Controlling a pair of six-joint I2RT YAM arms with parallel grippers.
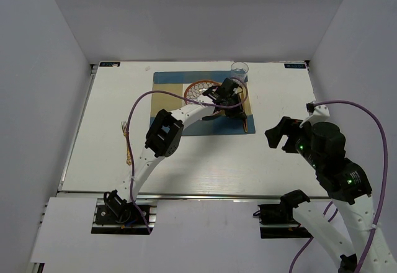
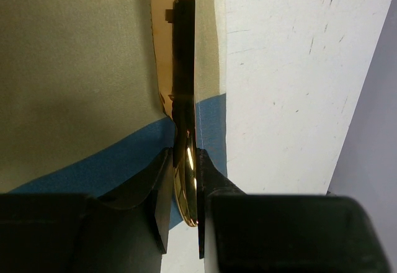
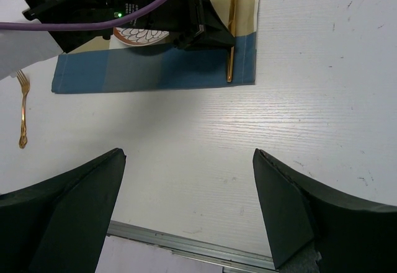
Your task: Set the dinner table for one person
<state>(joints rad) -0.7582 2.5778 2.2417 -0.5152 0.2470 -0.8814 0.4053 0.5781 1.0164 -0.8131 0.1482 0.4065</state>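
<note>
The white dinner table (image 1: 205,161) carries a blue-and-beige placemat (image 1: 167,93) at the back middle. On the placemat stands a patterned plate (image 1: 197,90). My left gripper (image 1: 240,113) is low over the placemat's right edge. In the left wrist view it (image 2: 184,155) is shut on the handle of a gold knife (image 2: 186,180), which lies along that edge. The knife also shows in the right wrist view (image 3: 230,49). My right gripper (image 1: 280,139) is open and empty above bare table to the right, and its own view (image 3: 188,155) shows the same.
A clear glass (image 1: 239,69) stands on the placemat's back right corner. A gold fork (image 1: 126,141) lies on the table at the left and shows in the right wrist view (image 3: 23,108). The table's metal front rail (image 3: 186,245) is near my right gripper.
</note>
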